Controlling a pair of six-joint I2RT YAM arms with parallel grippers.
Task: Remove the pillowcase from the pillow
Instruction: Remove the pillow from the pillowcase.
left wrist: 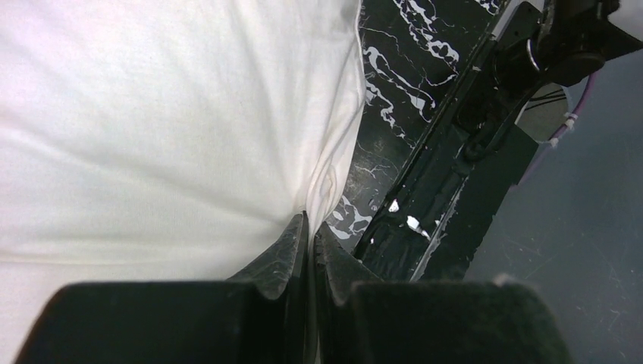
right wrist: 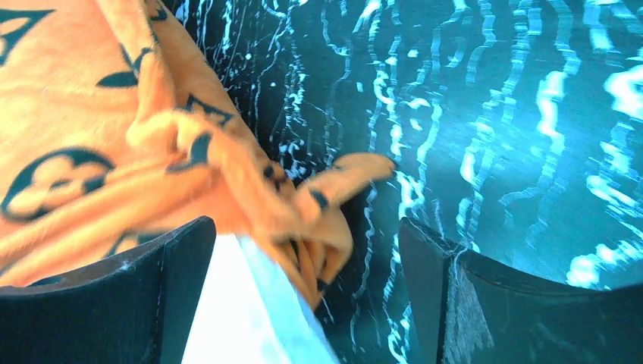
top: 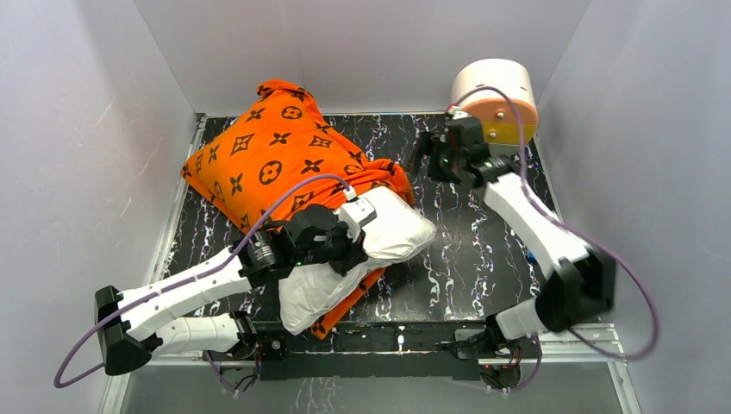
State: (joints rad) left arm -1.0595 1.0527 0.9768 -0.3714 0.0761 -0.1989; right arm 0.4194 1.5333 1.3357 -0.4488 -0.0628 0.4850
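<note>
The orange pillowcase [top: 267, 155] with dark brown motifs covers the far part of the pillow [top: 396, 228]. The pillow's white near end sticks out toward the arm bases. My left gripper [top: 355, 252] is shut on a fold of the pillow's white fabric [left wrist: 152, 114], which is pinched between its fingertips [left wrist: 296, 243]. My right gripper [top: 428, 157] stands open just right of the pillowcase's bunched edge [top: 388, 175]. In the right wrist view the gripper [right wrist: 303, 254] has its fingers wide apart. Crumpled pillowcase fabric [right wrist: 91, 114] and a strip of the pillow [right wrist: 243, 318] lie loose between them.
A round cream box with an orange face [top: 496, 95] stands at the back right, just behind my right wrist. The black marbled mat [top: 465, 241] is bare right of the pillow. White walls close in on three sides. A metal rail [top: 396, 332] runs along the near edge.
</note>
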